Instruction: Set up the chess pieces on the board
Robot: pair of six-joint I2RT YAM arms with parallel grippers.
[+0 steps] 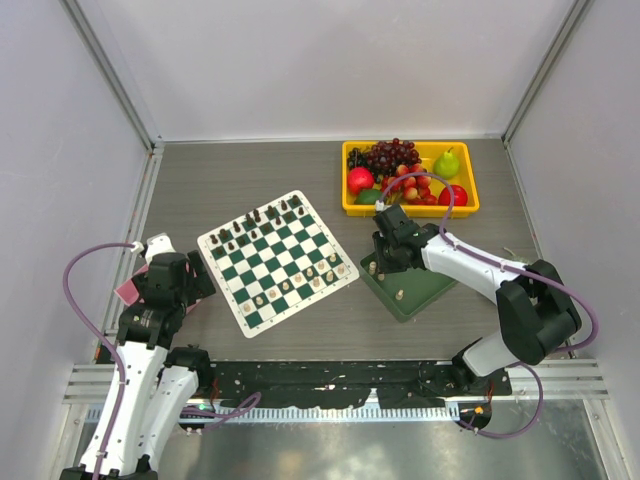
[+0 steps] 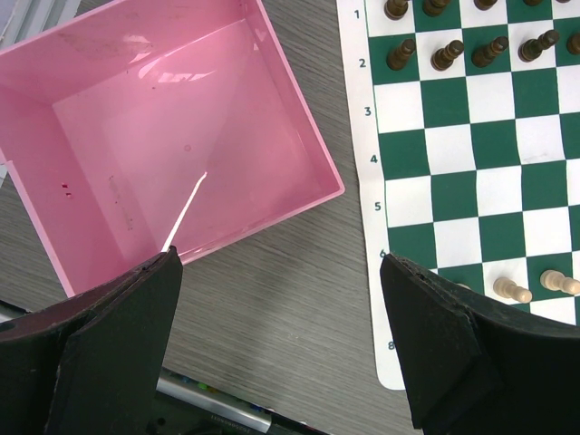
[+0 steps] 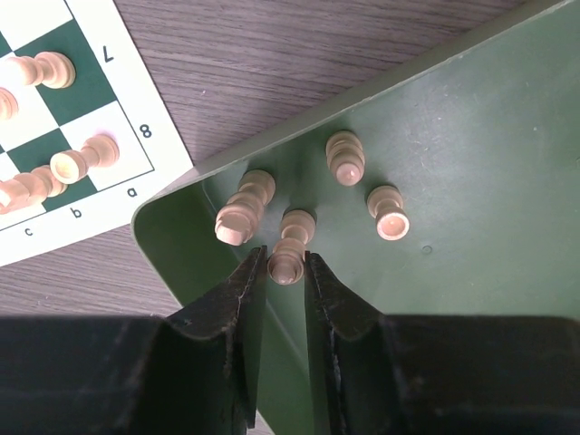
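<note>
**right arm pinches a cream piece on the green tray**

four cream chess pieces (image 3: 345, 156) stand bunched at the corner of the green tray (image 3: 471, 208), which lies just beside the board (image 1: 270, 262). the right gripper (image 3: 286, 265) has its fingers closed snug on either side of the nearest piece (image 3: 290, 243). a neighbour (image 3: 240, 210) leans just off the left finger, close enough to be in the way, and the other two stand clear behind. more cream pieces (image 1: 300, 285) already line the near rows of the board, with the dark pieces (image 1: 255, 222) ranked along the far side and the middle squares bare.

beyond the tray sits a yellow basket (image 1: 410, 210) of fruit. over on the other side, the left gripper (image 2: 281, 261) hangs wide open above the table (image 2: 272, 272), holding nothing, between a pink box (image 2: 317, 159) and the board's numbered edge.
</note>
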